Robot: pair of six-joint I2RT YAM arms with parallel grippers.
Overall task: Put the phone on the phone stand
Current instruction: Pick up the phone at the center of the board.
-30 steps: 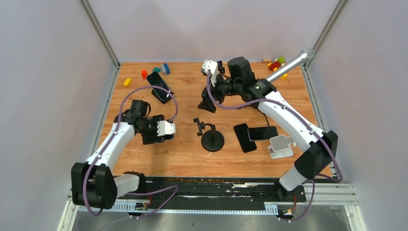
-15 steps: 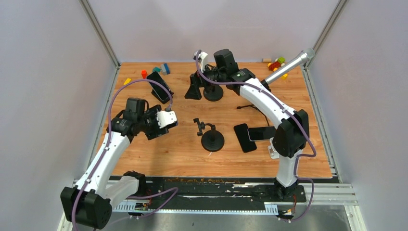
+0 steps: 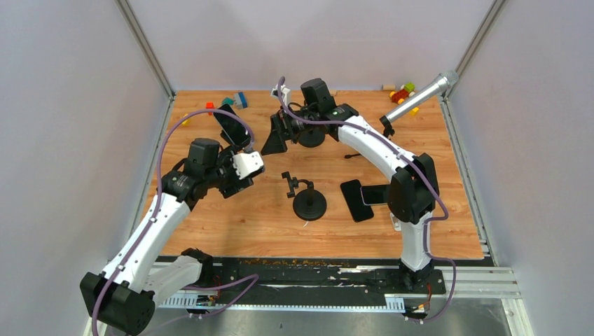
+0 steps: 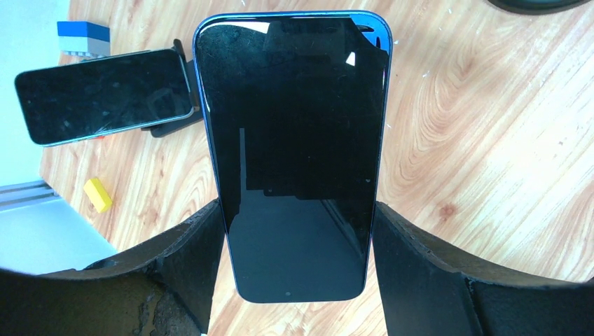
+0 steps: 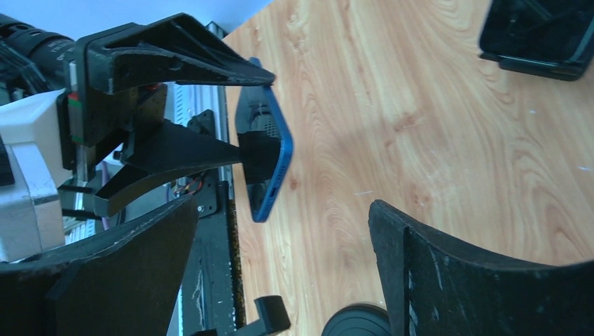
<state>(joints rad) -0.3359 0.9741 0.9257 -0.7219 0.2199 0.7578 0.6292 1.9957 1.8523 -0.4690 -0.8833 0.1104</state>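
While the left claw (image 4: 294, 231) grips the blue phone (image 4: 294, 140) by its long edges above the bench (image 3: 448, 140), the right claw (image 5: 280, 210) stands released and wide, apparently close beside it; the stand (image 3: 309, 203) sits apart.

Top cam: high, behind the bases, looking down over the whole table (image 3: 238, 217). Left wrist cam: tight on the blue phone (image 4: 294, 161), facing the table. Right wrist cam: close, side-on to left gripper (image 5: 258, 115), same blue phone edge-on.
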